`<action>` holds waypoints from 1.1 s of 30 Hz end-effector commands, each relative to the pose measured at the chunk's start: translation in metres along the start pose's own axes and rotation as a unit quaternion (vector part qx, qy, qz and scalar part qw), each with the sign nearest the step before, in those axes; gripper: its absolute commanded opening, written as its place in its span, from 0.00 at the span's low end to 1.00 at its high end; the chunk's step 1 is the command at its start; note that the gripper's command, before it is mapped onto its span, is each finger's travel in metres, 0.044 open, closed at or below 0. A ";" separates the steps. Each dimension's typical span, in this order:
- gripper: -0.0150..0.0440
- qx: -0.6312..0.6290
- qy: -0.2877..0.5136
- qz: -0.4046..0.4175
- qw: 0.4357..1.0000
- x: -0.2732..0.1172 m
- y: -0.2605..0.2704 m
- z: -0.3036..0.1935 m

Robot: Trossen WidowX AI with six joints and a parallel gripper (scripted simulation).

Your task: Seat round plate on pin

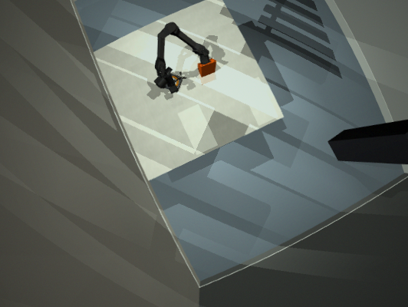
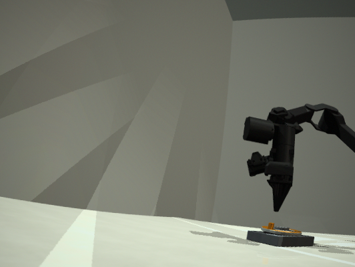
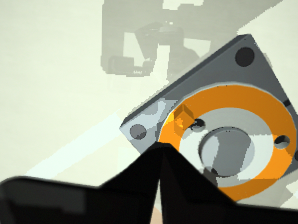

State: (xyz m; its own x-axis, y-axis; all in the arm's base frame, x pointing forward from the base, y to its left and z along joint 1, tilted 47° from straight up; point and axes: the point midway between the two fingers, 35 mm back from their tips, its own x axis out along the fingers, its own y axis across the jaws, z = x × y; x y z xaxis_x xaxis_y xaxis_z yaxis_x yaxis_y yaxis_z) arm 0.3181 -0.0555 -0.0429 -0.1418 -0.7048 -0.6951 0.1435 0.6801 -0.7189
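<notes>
A black robot arm hangs its pincer straight down above a round plate, with clear air between them. The pincer is closed on nothing, its two fingers pressed together into a single dark point.

The plate, grey with a broad orange ring, sits on a dark square base that rests on the pale desk. From the side, the plate looks slightly tilted, its left edge riding higher, and a small orange tab stands up at that raised side.

In the wrist view the closed fingers cover the lower part of the plate. The orange tab shows at the ring's left, with a small dark hole just beside it. A grey post fills the plate's centre. A tiny dark nub near the fingers may be the pin, but it is too small to tell.

In the top view the arm covers most of the plate, leaving only an orange sliver.
</notes>
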 end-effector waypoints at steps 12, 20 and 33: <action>0.25 -0.006 0.008 -0.006 1.000 0.036 -0.004 -0.002; 0.25 -0.005 0.008 -0.006 1.000 0.036 -0.009 0.009; 0.25 -0.005 0.008 -0.007 1.000 0.037 -0.021 0.023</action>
State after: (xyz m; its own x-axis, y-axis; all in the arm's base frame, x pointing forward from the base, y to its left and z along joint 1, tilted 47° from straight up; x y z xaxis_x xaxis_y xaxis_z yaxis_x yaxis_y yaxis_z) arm 0.3294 -0.0956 -0.0563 -0.1566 -0.7078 -0.6889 0.1327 0.6761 -0.7248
